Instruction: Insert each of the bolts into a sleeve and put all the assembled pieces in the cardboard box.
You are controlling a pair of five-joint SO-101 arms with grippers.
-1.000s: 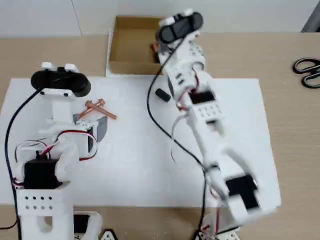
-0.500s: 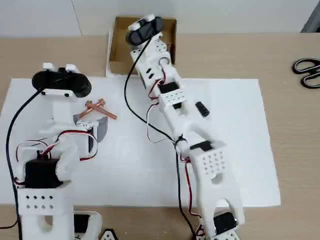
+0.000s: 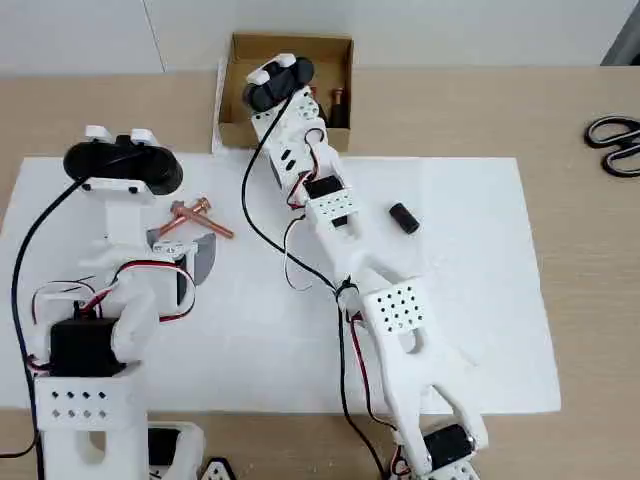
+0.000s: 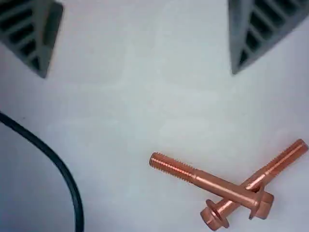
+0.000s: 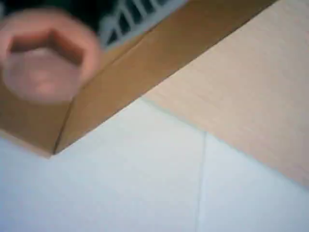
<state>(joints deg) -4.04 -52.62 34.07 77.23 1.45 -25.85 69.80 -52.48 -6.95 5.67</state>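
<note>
- Leftmost, the left gripper (image 3: 183,248) hangs over the white sheet (image 3: 480,300). Its two grey, ribbed, wedge-shaped jaws are spread wide apart and hold nothing.
- A smooth black cable (image 4: 58,169) curves over the sheet beside it.
- Two bolts (image 3: 192,214) lie on the sheet just beyond the open jaws, not touching them. They are copper-coloured metal with threaded shanks and flanged hex heads. One is crossed over the other near the heads.
- The cardboard box (image 3: 320,45) is brown, rectangular and open-topped. It stands at the far edge of the sheet, on the table (image 3: 580,250).
- The right gripper (image 3: 300,105), white plastic, is over the near left part of the box. It is closed on a piece.
- The right wrist view shows a blurred copper hex head (image 5: 43,63) close up, above the box's wall. The right gripper holds it.
- One assembled piece (image 3: 337,105), with a copper head and a dark body, lies inside the box by its right wall.
- One sleeve (image 3: 403,217), a short black cylinder, lies on its side on the sheet just right of the right arm.
- One pair of scissors (image 3: 615,140) with black loop handles lies at the table's far right.
- The table is matt, light wood, and the flat sheet covers its middle. A pale wall (image 3: 450,30) runs behind.
</note>
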